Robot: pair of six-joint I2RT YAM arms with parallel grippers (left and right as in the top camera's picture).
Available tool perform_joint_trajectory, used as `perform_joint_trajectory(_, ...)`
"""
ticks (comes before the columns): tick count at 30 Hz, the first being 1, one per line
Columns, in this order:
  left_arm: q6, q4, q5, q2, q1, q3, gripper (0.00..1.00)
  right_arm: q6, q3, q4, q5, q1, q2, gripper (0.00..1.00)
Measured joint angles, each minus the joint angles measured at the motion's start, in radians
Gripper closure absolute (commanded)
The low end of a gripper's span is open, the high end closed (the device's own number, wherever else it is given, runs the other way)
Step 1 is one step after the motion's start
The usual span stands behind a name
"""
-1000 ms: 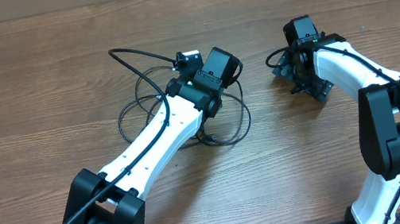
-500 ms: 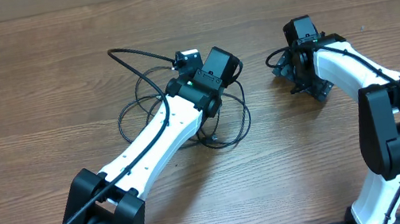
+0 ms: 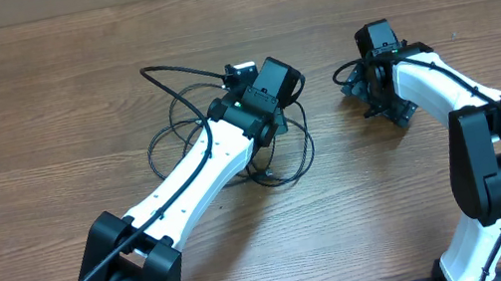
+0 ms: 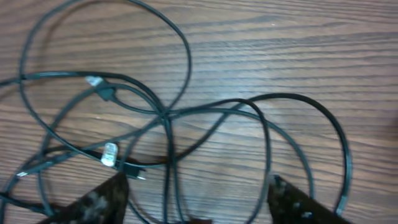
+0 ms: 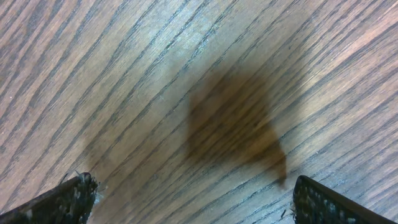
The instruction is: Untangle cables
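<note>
The cables [image 3: 170, 123] are thin black cords lying in overlapping loops on the wooden table, partly hidden under my left arm. In the left wrist view the cables [image 4: 186, 68] cross near the middle, with a pale plug end [image 4: 110, 154] and a second plug end [image 4: 94, 81] at the left. My left gripper [image 4: 199, 208] hovers over the tangle, open, its fingers [image 4: 99, 202] wide apart; two strands run down between them, unpinched. My right gripper [image 5: 196, 202] is open over bare wood, right of the tangle, with nothing between its fingers.
The brown wooden table [image 3: 38, 73] stretches all round the tangle. Both white arms reach in from the near edge, the left arm [image 3: 187, 186] and the right arm [image 3: 445, 94]. A dark shadow [image 5: 233, 118] lies on the wood under the right gripper.
My left gripper's jaws have opened from nearly shut to wide apart. The left arm's own cable has shifted slightly. The right arm has not moved.
</note>
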Motion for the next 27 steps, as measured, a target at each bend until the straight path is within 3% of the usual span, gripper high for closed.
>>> perform_joint_trajectory(6, -0.001, 0.004, 0.045, 0.000, 0.000, 0.000, 0.00, 0.000, 0.000, 0.000, 0.000, 0.000, 0.000, 0.00)
perform_joint_trajectory(27, 0.000, 0.032, 0.057, 0.000, 0.000, 0.000, 0.00, 0.000, 0.000, 0.000, 0.000, 0.000, 0.000, 0.00)
